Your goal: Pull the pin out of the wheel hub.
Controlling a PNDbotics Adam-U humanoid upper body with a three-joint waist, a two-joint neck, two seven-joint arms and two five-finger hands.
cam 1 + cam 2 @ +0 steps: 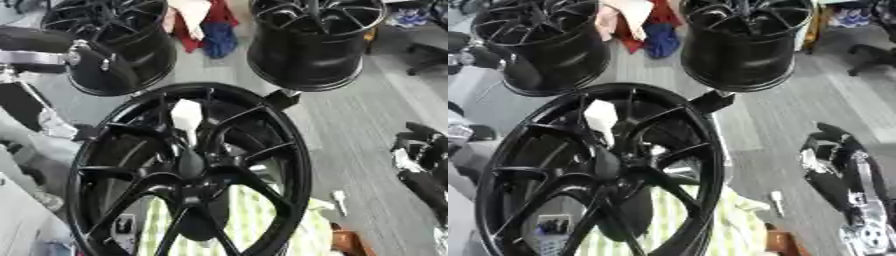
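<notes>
Centre frame, the white pin (186, 116) sits upright in the black wheel hub (191, 172) — nothing pulled yet. Right hand (833, 165) hangs at the right edge, fingers unreadable; left hand's fingers show at the left edge.

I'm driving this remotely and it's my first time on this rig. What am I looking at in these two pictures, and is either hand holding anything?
Both pictures come from the robot's head, its left and right eye, looking down at the same moment, so they nearly match. The big black spoked wheel stands in front of you, and a white pin sticks up from near its hub. Two more black wheels sit raised above the grey floor behind, with red, white and blue cloth between them. The black and silver shape at the right edge is the robot's right hand, apart from the wheel and holding nothing that I can see. At the upper left, the left hand's fingers show.
</notes>
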